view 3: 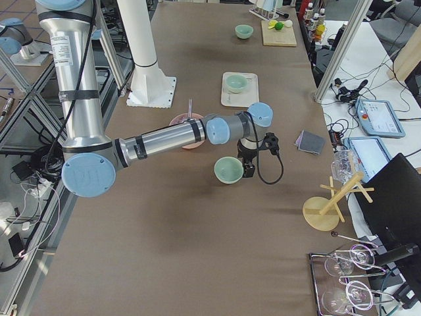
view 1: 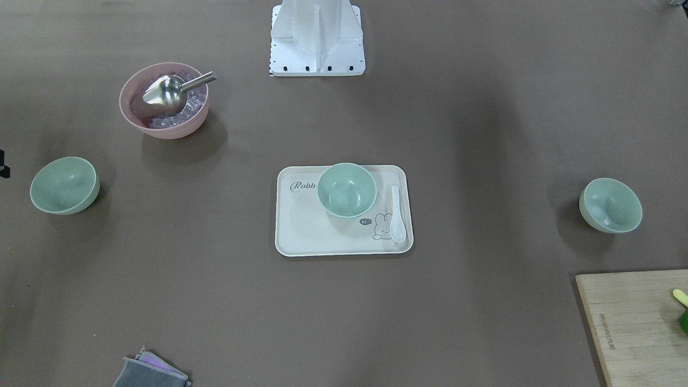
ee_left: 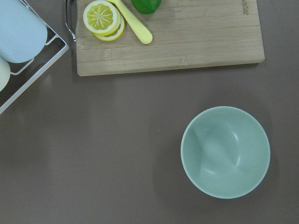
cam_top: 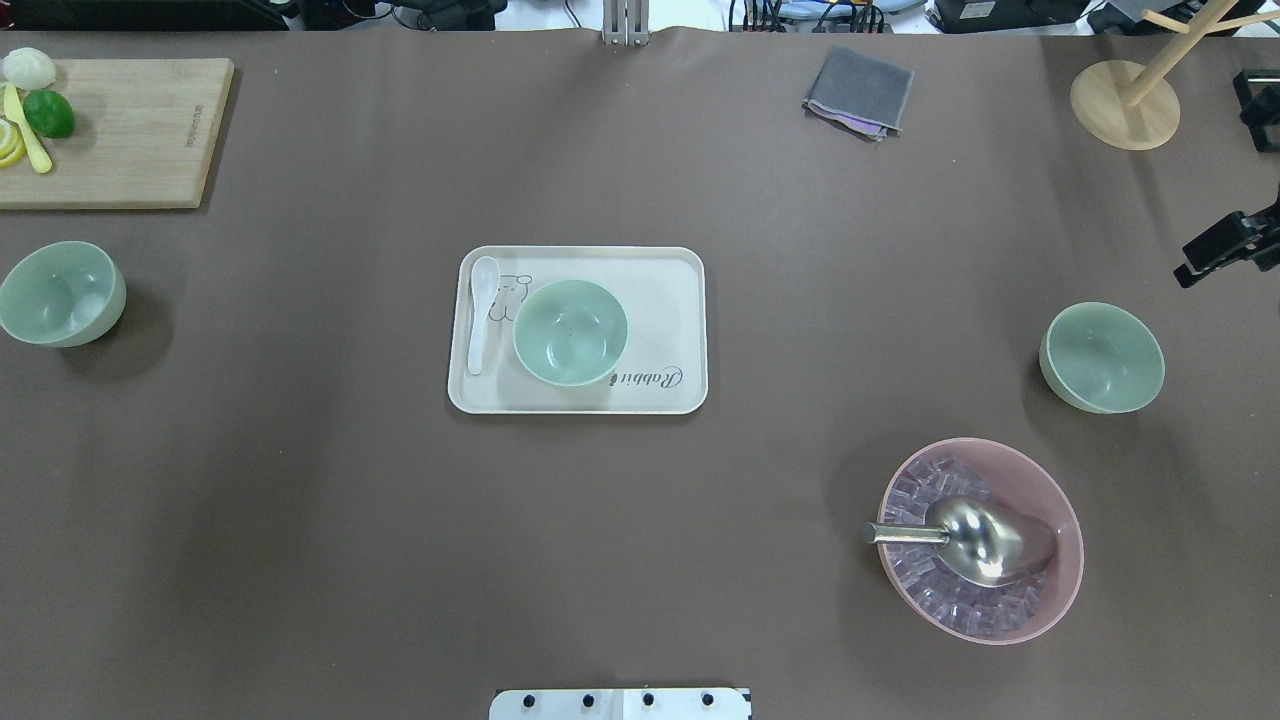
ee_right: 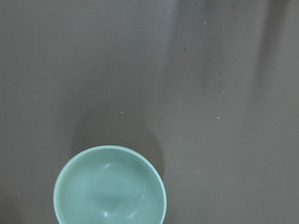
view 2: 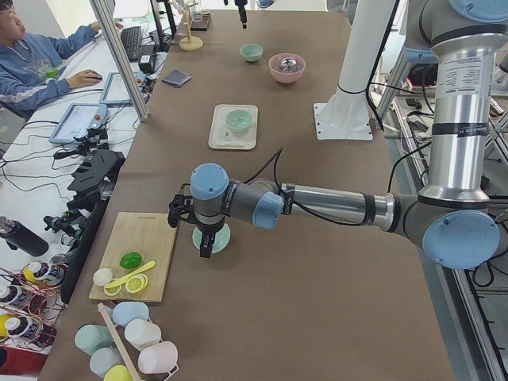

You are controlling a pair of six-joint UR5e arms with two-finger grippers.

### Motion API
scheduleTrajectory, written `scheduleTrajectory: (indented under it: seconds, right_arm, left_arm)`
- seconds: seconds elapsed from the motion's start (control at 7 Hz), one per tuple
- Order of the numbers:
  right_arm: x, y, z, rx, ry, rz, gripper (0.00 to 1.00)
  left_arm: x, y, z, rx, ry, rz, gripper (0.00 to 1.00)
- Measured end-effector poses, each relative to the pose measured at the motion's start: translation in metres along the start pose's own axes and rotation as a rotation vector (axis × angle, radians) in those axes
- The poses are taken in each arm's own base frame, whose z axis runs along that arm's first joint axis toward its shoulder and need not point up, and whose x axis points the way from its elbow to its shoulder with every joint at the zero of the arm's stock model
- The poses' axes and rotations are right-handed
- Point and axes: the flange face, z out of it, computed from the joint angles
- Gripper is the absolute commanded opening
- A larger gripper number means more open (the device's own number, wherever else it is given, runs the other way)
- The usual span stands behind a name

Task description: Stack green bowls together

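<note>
Three green bowls (view 1: pixel 346 190) are unstacked, so the first pickup seems in hand: the left gripper (view 2: pixel 205 248) hangs over one, the right gripper (view 3: pixel 250 170) is just beside another, and the third sits on a tray (view 1: pixel 312 236) well apart from both; whether either is clenched I cannot tell, and next comes grasping a rim.

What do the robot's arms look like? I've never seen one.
The left arm and right arm are silver tubes with grey joints capped in pale blue. The left gripper and right gripper are black, with a thin black cable looping at the wrist. A printed label wraps each upright tube.
</note>
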Motion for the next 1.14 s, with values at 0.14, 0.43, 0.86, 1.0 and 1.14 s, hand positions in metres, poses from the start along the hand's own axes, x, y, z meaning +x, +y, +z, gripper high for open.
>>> scheduleTrajectory:
  seconds: [0.14,0.43,0.86,1.0,1.14]
  right_arm:
    - [-0.012,-0.004,0.012,-0.001,0.016,-0.013,0.98]
    - [-0.003,-0.014,0.05,0.046,0.036,-0.035,0.98]
    - [0.014,-0.011,0.086,0.069,0.023,-0.003,0.96]
    - [0.011,-0.009,0.092,0.06,0.02,-0.005,0.93]
    - [0.008,-0.005,0.099,0.048,0.018,-0.012,0.86]
  left_arm:
    - [0.014,-0.003,0.01,-0.015,0.005,0.009,0.98]
    - [0.032,-0.013,0.017,-0.022,0.007,-0.004,0.98]
    - [0.038,-0.02,0.02,-0.026,0.006,-0.006,0.98]
    - [0.038,-0.02,0.021,-0.027,0.006,-0.006,0.98]
    - [0.038,-0.02,0.021,-0.027,0.006,-0.006,0.98]
